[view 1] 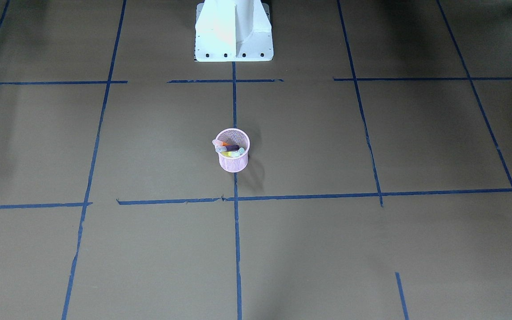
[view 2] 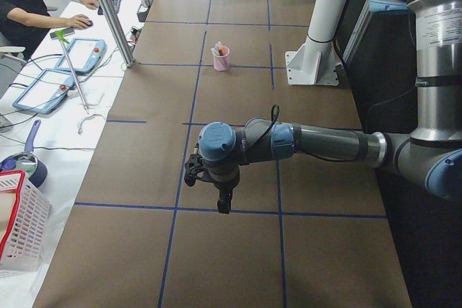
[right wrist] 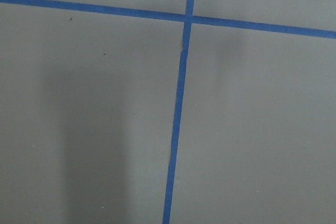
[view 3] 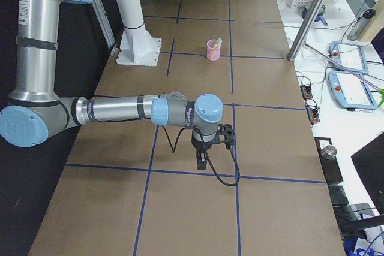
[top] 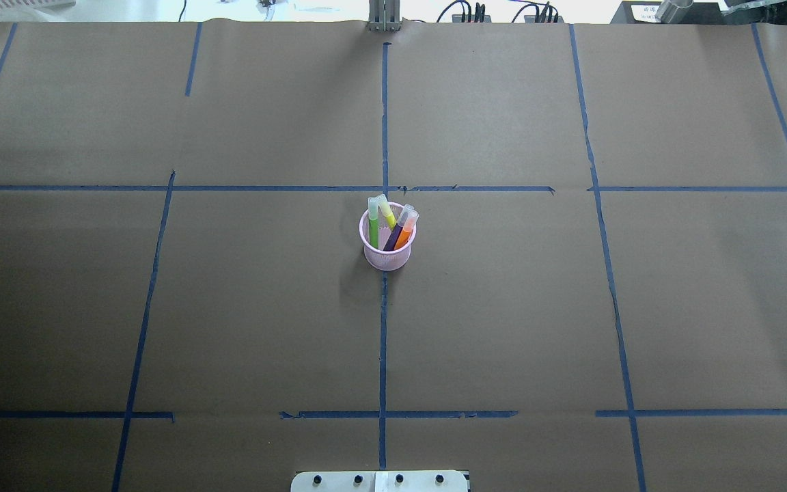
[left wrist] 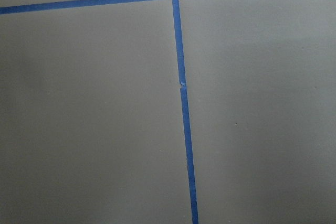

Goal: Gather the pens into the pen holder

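Note:
The pink mesh pen holder (top: pixel 387 257) stands upright at the table's centre, on the blue centre tape line; it also shows in the front view (view 1: pixel 233 164). Inside it lean a green pen (top: pixel 374 223), a yellow one (top: pixel 389 215), a purple pen (top: pixel 394 237) and an orange pen (top: pixel 404 236), their whitish caps above the rim. My left gripper (view 2: pixel 221 198) shows only in the left side view, far from the holder, and I cannot tell its state. My right gripper (view 3: pixel 203 160) shows only in the right side view, also far off, state unclear.
Brown paper with blue tape lines (top: pixel 383 342) covers the table. The white robot base (view 1: pixel 234 31) stands at the table's edge. Both wrist views show only paper and tape. An operator (view 2: pixel 29 5) sits at a desk beyond the table; a white basket (view 2: pixel 18 221) stands beside the table.

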{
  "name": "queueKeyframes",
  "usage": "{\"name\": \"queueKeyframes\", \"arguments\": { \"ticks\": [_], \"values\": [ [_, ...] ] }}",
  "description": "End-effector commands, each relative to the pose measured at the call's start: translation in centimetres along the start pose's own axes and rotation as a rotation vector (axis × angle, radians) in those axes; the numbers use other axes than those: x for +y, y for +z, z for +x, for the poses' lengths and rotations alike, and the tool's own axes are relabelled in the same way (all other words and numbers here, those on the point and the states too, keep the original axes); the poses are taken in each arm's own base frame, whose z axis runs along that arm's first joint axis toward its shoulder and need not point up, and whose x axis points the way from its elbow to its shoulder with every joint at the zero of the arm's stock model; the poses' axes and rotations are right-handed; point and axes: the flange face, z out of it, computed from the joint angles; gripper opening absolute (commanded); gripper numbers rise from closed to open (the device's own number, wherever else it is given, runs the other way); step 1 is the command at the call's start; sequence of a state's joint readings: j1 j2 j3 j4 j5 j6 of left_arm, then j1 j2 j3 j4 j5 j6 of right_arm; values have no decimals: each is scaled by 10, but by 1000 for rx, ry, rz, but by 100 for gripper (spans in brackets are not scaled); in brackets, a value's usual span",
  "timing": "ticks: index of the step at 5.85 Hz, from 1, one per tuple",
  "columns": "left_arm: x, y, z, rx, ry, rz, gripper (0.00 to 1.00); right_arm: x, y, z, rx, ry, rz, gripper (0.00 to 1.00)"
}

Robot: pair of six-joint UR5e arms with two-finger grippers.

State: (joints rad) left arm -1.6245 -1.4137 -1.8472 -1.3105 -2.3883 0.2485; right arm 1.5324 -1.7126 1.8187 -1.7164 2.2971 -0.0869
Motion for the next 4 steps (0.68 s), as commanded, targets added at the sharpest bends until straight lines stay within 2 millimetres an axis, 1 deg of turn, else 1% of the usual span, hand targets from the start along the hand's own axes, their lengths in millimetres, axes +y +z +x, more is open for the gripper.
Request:
{"name": "queueKeyframes", "arguments": {
  "ticks": [1, 4],
  "values": [
    [0, -2, 2, -1, 3, 3, 100, 0, 0, -1, -8, 7, 0, 100],
    [1, 5, -5, 4, -9, -8, 100, 0, 1, -2, -32, 13, 0, 100]
  ]
}}
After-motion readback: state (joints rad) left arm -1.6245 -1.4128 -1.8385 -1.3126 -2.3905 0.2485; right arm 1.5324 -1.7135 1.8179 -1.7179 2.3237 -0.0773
